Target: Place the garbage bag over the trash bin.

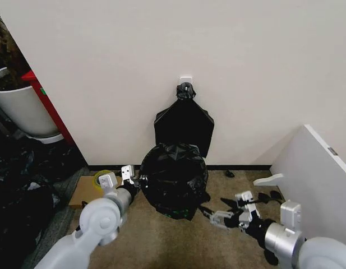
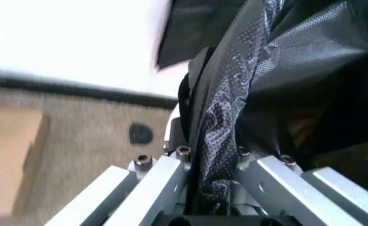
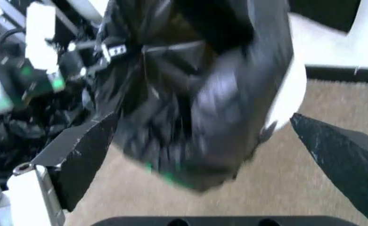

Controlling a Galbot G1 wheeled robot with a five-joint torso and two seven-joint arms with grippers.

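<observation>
Hiding the trash bin, garbage bag point(image 1: 174, 178) pinched in left gripper point(image 2: 216, 188) jaws, right gripper point(image 3: 215, 155) jaws spread, empty.

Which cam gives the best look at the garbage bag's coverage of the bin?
Head view: the whole garbage bag shows draped over the trash bin, with the left pincer at its edge. Left wrist view shows a pinched fold of it; right wrist view shows one blurred side, white bin peeking out.

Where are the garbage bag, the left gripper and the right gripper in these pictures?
garbage bag point(image 1: 174, 178), head view, on its crinkled front over the bin.
left gripper point(image 2: 214, 184), left wrist view, on the bag fold pinched between its fingers.
right gripper point(image 1: 213, 216), head view, by its open fingertips, beside the bag.
</observation>
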